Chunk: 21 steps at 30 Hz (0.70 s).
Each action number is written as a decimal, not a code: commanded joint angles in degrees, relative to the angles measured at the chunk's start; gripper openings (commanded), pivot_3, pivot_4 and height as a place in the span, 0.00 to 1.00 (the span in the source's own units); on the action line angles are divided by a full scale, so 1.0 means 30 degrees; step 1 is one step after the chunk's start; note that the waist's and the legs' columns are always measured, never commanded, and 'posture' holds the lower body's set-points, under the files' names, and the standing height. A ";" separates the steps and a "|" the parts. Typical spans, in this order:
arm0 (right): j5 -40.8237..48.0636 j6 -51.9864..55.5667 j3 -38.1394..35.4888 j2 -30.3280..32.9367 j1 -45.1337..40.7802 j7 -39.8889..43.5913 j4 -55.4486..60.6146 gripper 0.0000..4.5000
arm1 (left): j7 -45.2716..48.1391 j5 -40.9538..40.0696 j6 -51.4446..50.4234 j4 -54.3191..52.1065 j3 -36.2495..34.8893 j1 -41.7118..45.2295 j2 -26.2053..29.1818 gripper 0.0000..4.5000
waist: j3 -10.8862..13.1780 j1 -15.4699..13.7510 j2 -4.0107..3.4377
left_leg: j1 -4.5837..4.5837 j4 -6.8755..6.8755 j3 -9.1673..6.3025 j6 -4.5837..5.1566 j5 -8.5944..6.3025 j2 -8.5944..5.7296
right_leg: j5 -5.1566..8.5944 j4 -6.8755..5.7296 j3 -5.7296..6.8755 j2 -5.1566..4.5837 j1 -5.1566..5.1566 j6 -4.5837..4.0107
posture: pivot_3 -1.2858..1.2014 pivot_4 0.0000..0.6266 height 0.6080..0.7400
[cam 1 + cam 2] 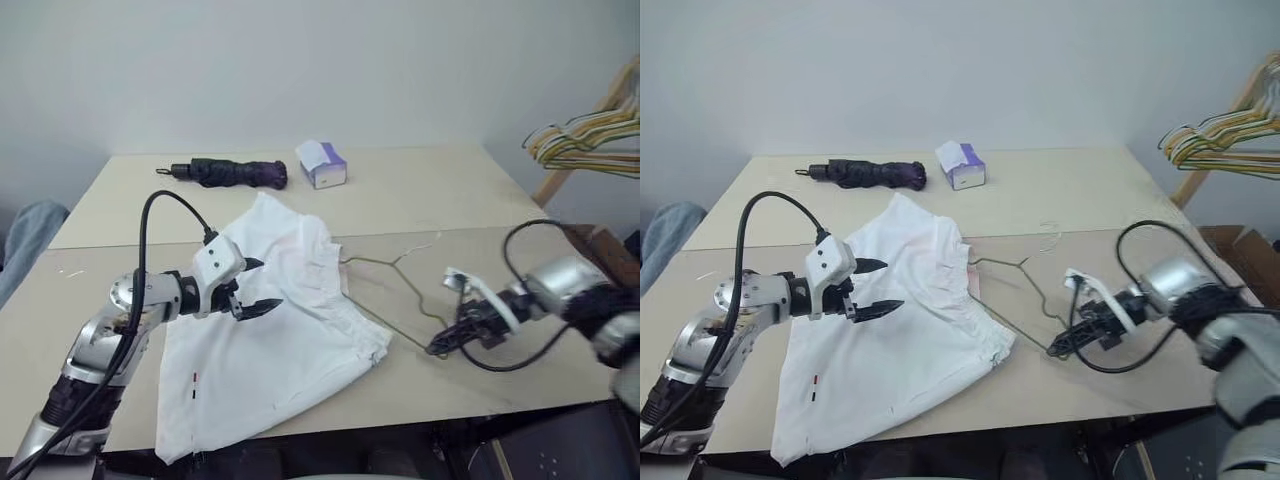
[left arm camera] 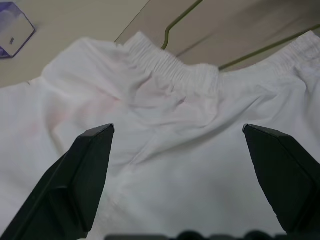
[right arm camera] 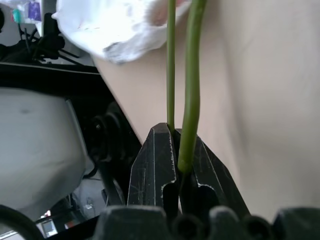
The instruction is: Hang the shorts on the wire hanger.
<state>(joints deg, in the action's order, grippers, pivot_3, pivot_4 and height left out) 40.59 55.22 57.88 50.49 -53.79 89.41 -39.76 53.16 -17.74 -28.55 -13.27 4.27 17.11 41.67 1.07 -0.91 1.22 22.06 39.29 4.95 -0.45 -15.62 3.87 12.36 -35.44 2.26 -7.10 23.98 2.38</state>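
White shorts (image 1: 270,330) spread flat at the near edge of the table (image 1: 450,190), hem toward the camera, elastic waistband toward the wire hanger (image 1: 395,295). Left gripper (image 1: 250,290) hovers over the shorts with fingers spread wide, cloth lying between and below the fingertips (image 2: 95,150). Right gripper (image 1: 440,347), fingers pressed together, pinches the hanger's end, the wire running from its jaws to the waistband. Tiny dark-and-red mark near one hem; no legible writing on it or the tissue box (image 1: 323,165)
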 commanded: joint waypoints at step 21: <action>-0.6019 -1.1334 -1.1114 -0.1975 0.1988 -0.0467 0.0228 0.00 | 0.1548 -0.1078 0.1220 -0.0687 -0.1714 -0.0024 0.0613 0.99 | -0.0002 0.0067 -0.0010 | 0.0072 0.0042 -0.0017 0.0003 -0.0005 -0.0002 | 0.0013 -0.0108 0.0001 -0.0001 0.0068 0.0018 | 0.54 0.00 1.00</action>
<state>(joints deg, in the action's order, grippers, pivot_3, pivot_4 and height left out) 22.93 26.40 29.19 42.94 -47.78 88.22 -43.87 55.39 -18.35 -26.96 -12.93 2.63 16.18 42.11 1.06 -0.71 1.19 22.27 39.43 4.90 -0.45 -15.63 3.87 12.40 -35.74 2.27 -7.11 24.19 2.43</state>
